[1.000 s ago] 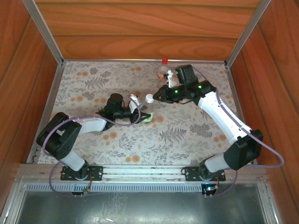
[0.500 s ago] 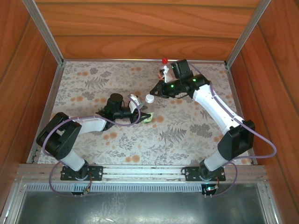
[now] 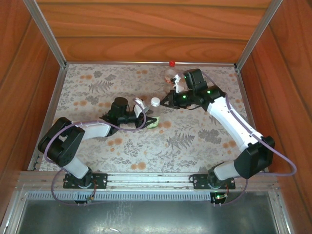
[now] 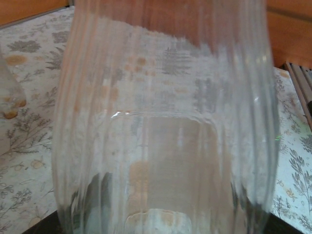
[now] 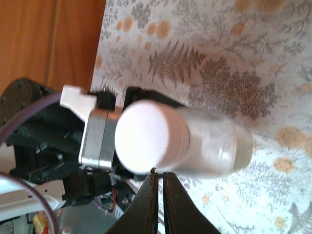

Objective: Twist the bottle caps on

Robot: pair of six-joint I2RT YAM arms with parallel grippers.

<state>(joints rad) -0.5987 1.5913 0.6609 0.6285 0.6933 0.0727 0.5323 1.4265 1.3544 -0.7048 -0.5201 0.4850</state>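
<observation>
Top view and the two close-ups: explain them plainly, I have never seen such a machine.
Two robot arms, each ending in a two-finger gripper, work on a flower-print table. The top view looks down from above; each close-up comes from a wrist camera. The left gripper holds a clear green-labelled bottle with a white cap on its neck. The right gripper is shut, its tips beside that cap. A second bottle with a red cap stands at the far edge.
</observation>
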